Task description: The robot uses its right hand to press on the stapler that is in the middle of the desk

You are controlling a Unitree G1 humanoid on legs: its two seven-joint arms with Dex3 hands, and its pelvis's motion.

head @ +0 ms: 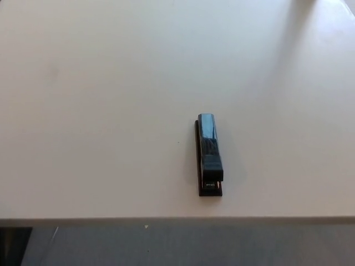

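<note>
You have nothing done yet, as far as this view shows: the black stapler (209,155) lies flat and alone on the pale table (100,111), a little right of the middle and close to the near edge, its length running away from you and its top arm apparently unpressed. Neither of your hands shows in the picture, so you cannot tell whether their fingers are apart or together. The whole job is still ahead, I judge: bring the right hand in from the right side, settle it over the stapler's top and push down.
</note>
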